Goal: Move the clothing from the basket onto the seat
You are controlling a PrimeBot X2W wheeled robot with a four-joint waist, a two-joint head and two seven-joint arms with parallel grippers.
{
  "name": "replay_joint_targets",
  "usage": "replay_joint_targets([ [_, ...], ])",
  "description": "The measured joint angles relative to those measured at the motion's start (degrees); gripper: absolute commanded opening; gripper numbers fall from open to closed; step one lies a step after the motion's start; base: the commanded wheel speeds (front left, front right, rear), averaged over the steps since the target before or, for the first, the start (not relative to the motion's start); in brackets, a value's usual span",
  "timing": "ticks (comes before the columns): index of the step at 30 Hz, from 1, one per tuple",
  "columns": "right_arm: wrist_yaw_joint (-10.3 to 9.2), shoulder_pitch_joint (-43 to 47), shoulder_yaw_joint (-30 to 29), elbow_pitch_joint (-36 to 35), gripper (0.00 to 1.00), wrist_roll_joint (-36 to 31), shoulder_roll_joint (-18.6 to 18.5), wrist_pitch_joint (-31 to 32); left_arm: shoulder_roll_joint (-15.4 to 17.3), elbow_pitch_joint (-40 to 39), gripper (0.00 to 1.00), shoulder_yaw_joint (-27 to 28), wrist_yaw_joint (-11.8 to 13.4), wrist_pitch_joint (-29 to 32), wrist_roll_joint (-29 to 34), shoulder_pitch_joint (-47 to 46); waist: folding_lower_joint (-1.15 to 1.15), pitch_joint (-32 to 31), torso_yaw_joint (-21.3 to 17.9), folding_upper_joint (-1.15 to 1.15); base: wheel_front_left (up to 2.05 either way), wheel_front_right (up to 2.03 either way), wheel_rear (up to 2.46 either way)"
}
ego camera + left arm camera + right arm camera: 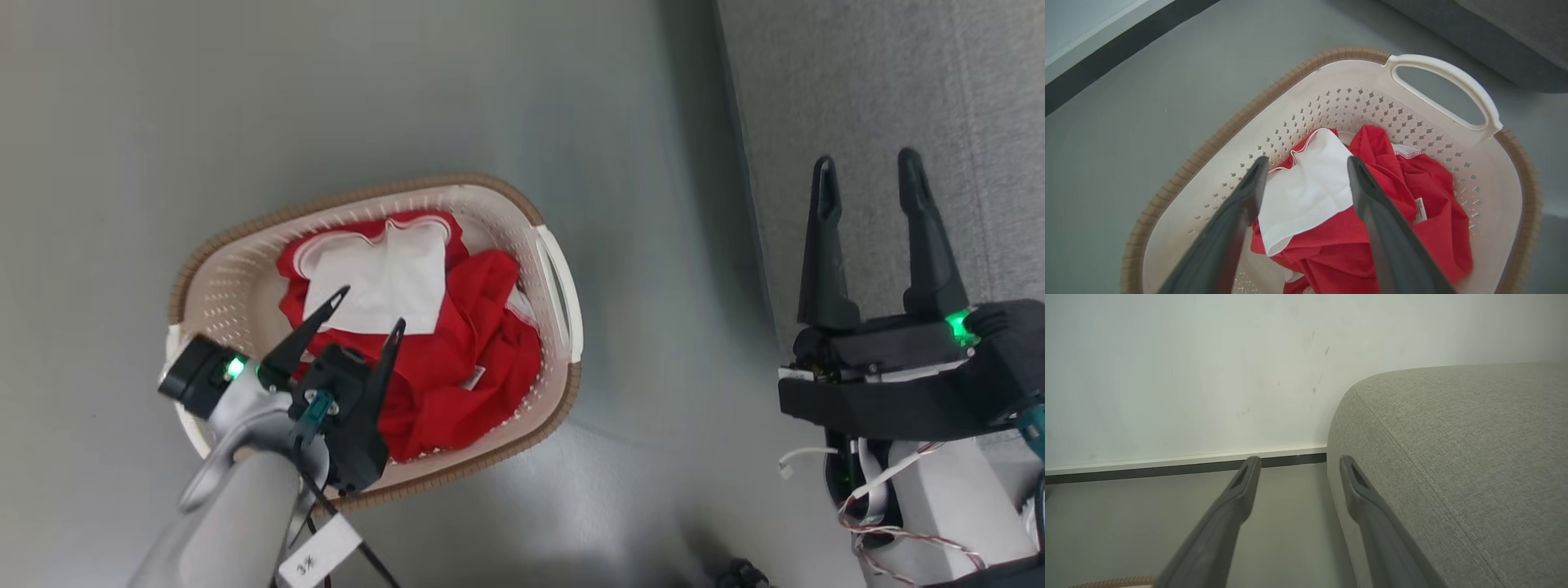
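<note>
In basket [237, 294], clothing [482, 327] lies under L gripper [373, 305].

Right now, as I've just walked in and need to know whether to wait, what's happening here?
The robot is setting about unloading laundry. Its left tool, open, hangs over the basket on the floor, fingers aimed at the red and white clothing piled inside; nothing is gripped yet. The right tool, also open and empty, sits at the edge of the grey seat.
</note>
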Motion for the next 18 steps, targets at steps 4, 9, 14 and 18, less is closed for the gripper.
replay_joint_targets([
  [4,0.0,-1.65,-0.47,-0.63,1.0,0.0,0.14,0.0,0.32,1.79,1.0,-0.97,-0.66,0.68,1.21,-3.58,0.0,3.48,-0.72,0.0,0.0,0.0,0.0],
  [9,0.0,-3.49,-0.67,-0.29,1.0,0.0,0.71,0.0,1.15,5.19,1.0,-1.86,-0.89,0.74,2.9,-6.49,0.0,7.48,-1.45,0.0,0.0,0.0,0.0],
  [14,0.0,-3.78,-0.92,0.32,1.0,0.0,0.86,0.0,1.38,8.17,1.0,-2.58,-0.92,0.73,3.59,-8.15,0.0,10.24,-2.03,0.0,0.0,0.0,0.0],
  [18,0.01,-4.01,-0.9,0.96,1.0,-0.01,1.07,0.0,1.74,10.04,1.0,-2.86,-0.86,0.66,4.64,-9.88,0.0,11.49,-2.39,-0.01,0.0,0.0,0.0],
])
